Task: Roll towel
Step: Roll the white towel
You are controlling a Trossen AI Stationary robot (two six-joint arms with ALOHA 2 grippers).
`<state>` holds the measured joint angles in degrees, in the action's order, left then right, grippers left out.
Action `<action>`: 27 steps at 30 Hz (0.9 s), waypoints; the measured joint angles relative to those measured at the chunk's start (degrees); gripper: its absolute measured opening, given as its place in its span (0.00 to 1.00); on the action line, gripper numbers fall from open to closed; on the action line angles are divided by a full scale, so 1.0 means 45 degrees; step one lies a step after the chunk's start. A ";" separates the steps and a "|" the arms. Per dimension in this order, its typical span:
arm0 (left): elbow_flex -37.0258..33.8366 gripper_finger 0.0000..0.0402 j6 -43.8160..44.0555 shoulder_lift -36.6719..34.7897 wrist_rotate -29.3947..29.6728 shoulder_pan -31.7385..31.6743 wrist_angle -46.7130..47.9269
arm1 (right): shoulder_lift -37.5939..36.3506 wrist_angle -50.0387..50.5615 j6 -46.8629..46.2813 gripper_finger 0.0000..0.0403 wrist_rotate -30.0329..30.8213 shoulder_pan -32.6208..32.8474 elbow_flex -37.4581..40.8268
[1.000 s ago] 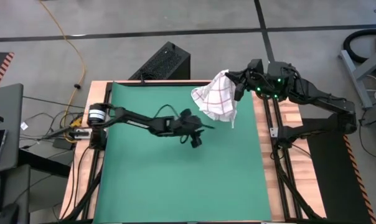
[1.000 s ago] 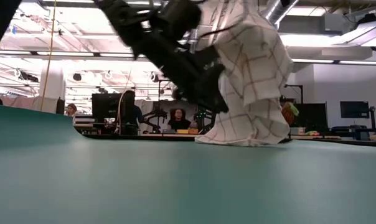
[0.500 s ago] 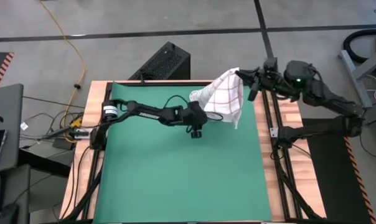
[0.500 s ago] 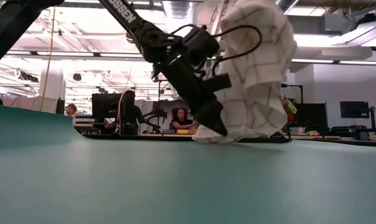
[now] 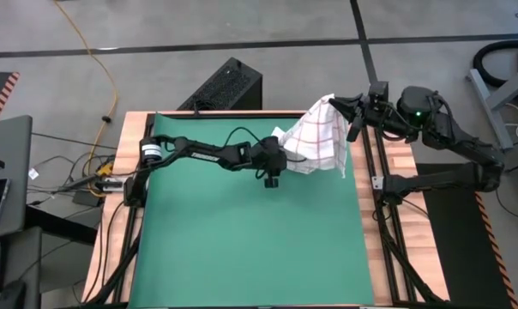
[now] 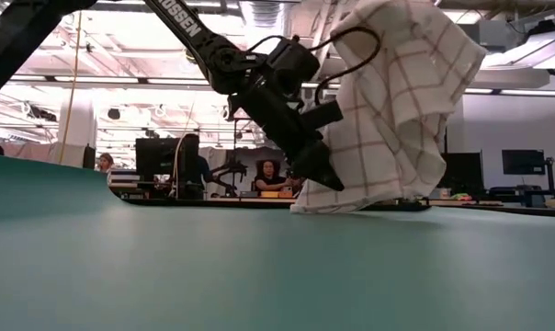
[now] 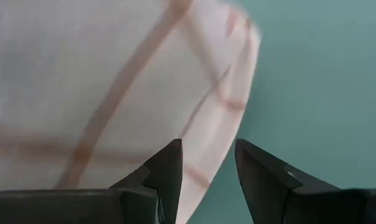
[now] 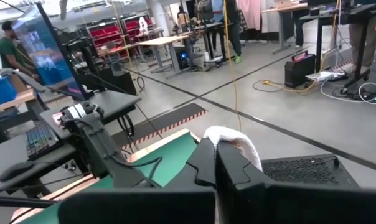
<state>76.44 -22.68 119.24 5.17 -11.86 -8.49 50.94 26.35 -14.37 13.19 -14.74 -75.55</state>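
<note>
The white towel point(image 5: 321, 137) with thin red grid lines hangs from my right gripper point(image 5: 343, 107), which is shut on its top near the far right of the green mat point(image 5: 242, 232). The towel's bottom edge point(image 6: 351, 206) rests on the mat. My left gripper point(image 5: 285, 160) reaches in from the left, slanting down, and stands open at the towel's lower left edge point(image 7: 206, 124). In the left wrist view that edge runs through the gap between the fingers point(image 7: 169, 165). My right gripper pinches a bunched top corner of the towel point(image 8: 233, 135) between its two fingers. The fingers lie level and come from the table's right side. The towel hangs slack below them, its bottom edge on the mat. My left gripper is at the towel's lower left edge; whether it touches the cloth cannot be told.
Most of the green mat lies bare toward the near edge and the left. A black box point(image 5: 229, 86) stands just beyond the far edge. Wooden table strips point(image 5: 400, 159) and metal rails point(image 5: 381, 215) run along the right side. People sit in the room behind point(image 6: 268, 175).
My right gripper has gone toward the table's right edge and a little up with the towel's top. The cloth has been drawn out to the right while its bottom edge stays on the mat. My left gripper has rolled and gone toward the far edge, up to the towel's lower left edge.
</note>
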 joint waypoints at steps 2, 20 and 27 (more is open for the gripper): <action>0.0000 0.34 -0.0254 0.0000 0.0047 0.0208 -0.0195 | 0.0055 -0.0031 0.0000 0.02 0.0000 0.0002 0.0000; 0.0248 0.34 -0.1232 0.0831 0.1125 0.0733 -0.0681 | 0.0096 -0.0379 -0.0039 0.02 -0.0005 0.0005 0.0000; 0.0248 0.34 -0.1434 0.0831 0.1709 0.0675 -0.1039 | 0.0101 -0.0641 -0.0054 0.02 -0.0043 0.0029 0.0000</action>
<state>77.56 -29.13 122.98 12.86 -8.82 -13.17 51.40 23.46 -14.62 13.00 -14.61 -75.55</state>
